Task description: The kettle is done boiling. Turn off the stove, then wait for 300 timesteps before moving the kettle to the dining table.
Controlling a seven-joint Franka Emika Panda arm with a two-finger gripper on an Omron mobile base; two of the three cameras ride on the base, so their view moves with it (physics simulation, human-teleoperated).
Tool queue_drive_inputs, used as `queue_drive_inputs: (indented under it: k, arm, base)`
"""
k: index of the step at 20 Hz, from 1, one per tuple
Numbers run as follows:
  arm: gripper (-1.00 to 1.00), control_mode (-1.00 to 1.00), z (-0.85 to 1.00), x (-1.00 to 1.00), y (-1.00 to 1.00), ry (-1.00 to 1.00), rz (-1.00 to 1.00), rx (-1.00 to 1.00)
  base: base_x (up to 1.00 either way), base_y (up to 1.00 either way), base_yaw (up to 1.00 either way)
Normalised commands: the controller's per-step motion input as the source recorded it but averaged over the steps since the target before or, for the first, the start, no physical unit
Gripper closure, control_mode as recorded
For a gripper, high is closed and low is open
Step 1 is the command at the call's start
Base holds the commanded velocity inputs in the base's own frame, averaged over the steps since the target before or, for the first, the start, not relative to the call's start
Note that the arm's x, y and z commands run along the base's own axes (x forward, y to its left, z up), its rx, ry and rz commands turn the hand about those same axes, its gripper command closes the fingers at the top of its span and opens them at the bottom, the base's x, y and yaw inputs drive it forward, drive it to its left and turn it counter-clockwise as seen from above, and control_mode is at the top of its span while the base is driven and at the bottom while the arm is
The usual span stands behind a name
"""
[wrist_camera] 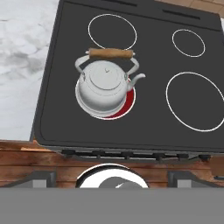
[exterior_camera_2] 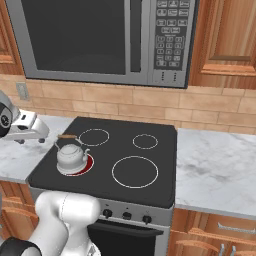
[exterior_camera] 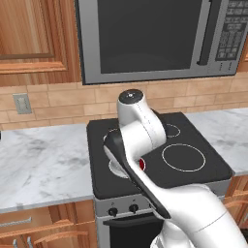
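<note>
A: Kettle [wrist_camera: 105, 85] sits on the front-left burner [wrist_camera: 126, 105] of the stove [wrist_camera: 153, 127], spout aimed at the big front-right ring, wooden handle bar arched up over the lid. And that burner glows red under it — the heat looks on.

B: So step one isn't done, I'd say. Where's the gripper?

A: In the hand view its finger tips [wrist_camera: 40, 178] show at the bottom, spread wide, nothing between them. It hangs above the stove's front edge, looking down on the kettle and the row of black knobs [wrist_camera: 127, 154].

B: Which knob, though?

A: Can't read any markings; they're too small. From the right base view three knobs [exterior_camera_2: 126, 215] show on the steel panel, and the arm hides part of that panel at the left. My guess is one toward the left end serves this burner.

B: Then go low and square to the panel, close on the knob's sides, twist — and check the red ring goes dark.

A: And keep clear of the kettle meanwhile. It stays put until the wait is over.
</note>
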Motion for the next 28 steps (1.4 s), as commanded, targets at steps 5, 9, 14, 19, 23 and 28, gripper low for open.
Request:
queue_drive_inputs:
  k: [5, 9, 14, 19, 23, 28]
  arm:
    - [-1.00, -1.00, -0.42, -0.02, 0.29, 0.05, 0.00, -0.08]
    - [-1.00, -1.00, -0.51, -0.01, 0.22, 0.02, 0.00, -0.07]
    - [-1.00, -1.00, -0.47, -0.10, 0.24, 0.00, 0.00, -0.06]
    - [-1.00, -1.00, -0.43, -0.23, 0.29, 0.00, 0.00, -0.08]
    - [-1.00, -1.00, -0.42, -0.29, 0.25, 0.00, 0.00, -0.07]
    - [-1.00, -1.00, -0.39, -0.23, 0.15, 0.00, 0.00, -0.03]
  base:
    - [0.00, 0.00, 0.00]
    - [0.00, 0.00, 0.00]
    - [0.00, 0.00, 0.00]
    - [0.00, 0.00, 0.00]
    - [0.00, 0.00, 0.00]
    - [0.00, 0.00, 0.00]
